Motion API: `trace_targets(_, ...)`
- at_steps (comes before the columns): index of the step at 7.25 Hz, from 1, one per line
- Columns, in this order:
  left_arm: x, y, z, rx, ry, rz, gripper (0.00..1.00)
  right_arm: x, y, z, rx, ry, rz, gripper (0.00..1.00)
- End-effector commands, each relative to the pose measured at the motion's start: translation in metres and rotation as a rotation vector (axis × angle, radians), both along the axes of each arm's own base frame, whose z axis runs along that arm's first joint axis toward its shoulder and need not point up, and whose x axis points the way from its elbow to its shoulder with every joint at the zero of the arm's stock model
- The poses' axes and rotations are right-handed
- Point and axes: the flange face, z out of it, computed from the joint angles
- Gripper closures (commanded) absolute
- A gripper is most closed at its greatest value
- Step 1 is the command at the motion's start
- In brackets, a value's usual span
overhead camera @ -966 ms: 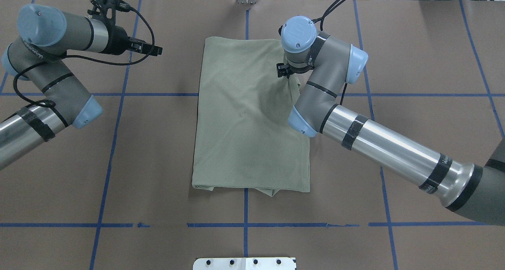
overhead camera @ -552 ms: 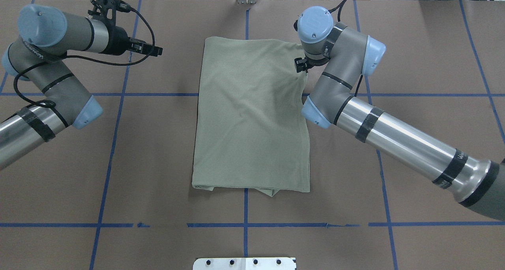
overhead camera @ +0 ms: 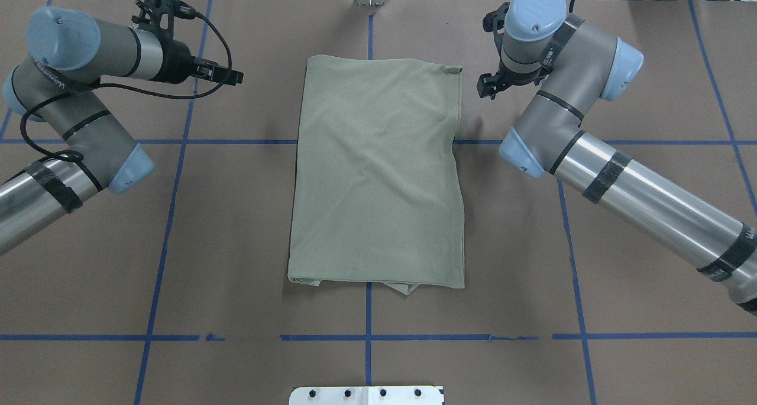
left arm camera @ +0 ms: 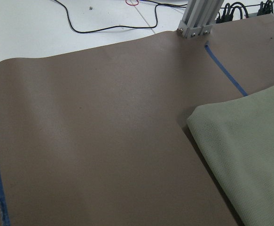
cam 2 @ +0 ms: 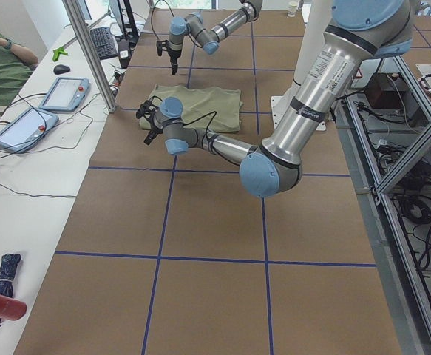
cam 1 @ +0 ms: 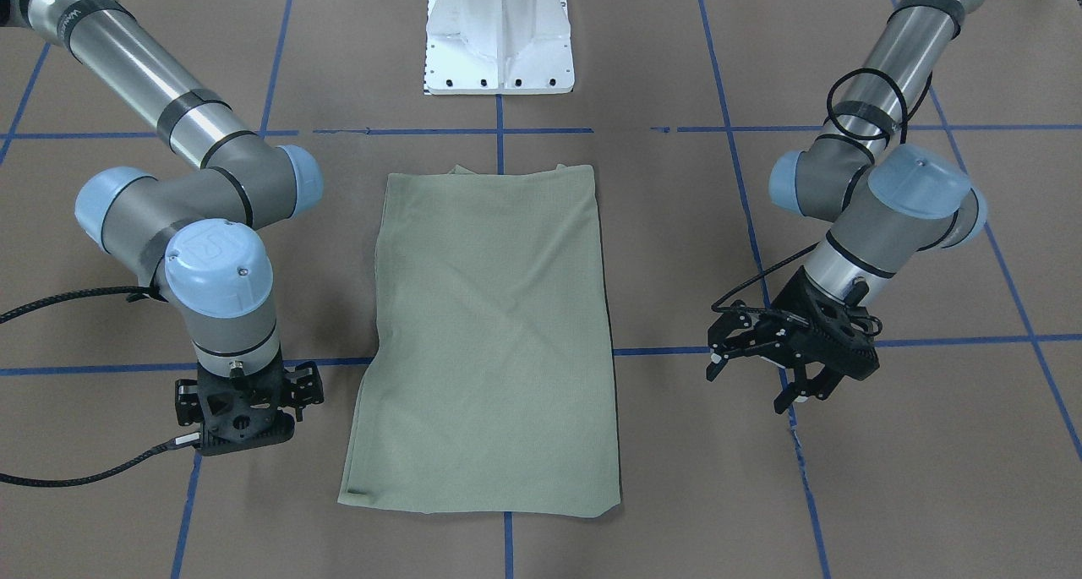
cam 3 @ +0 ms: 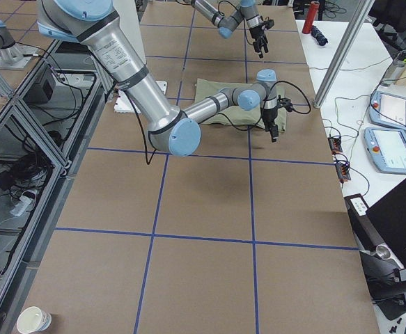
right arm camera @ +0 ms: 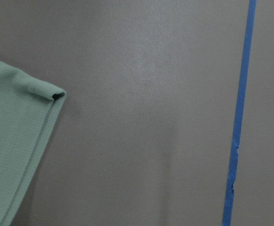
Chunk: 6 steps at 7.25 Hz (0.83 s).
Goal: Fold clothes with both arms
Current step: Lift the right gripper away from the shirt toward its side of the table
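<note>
I see right gripper released and backed off to 2 o'clock of shirt, jaws apart, empty; left gripper waits at 10 o'clock, jaws spread; shirt flat mid-table; side fold looks landed

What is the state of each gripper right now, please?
Left gripper: open, holding nothing.
Right gripper: open; it is beside the shirt, not holding it.

Shirt cropped in wrist views.
</note>
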Motion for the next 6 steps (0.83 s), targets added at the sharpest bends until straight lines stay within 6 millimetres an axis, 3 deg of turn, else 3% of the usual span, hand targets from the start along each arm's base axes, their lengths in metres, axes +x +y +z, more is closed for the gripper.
trace_targets(1, 0.001, 0.001, 0.0, -0.003, -0.001, 0.002, 0.0, 0.015, 0.008, -0.019, -0.012, -0.076, -0.003, 0.0)
trace_targets(3, -0.001, 0.003, 0.003, -0.011, 0.001, 0.015, 0.0, 0.026, 0.022, -0.028, -0.021, -0.123, 0.023, 0.0)
trace_targets(4, -0.007, 0.011, 0.001, -0.009, 0.009, 0.011, 0.0, 0.041, 0.046, -0.027, -0.023, -0.156, 0.052, 0.0)
trace_targets(6, -0.026, 0.037, 0.006, -0.078, 0.066, -0.019, 0.0, 0.062, 0.123, -0.041, -0.045, -0.26, 0.099, 0.0)
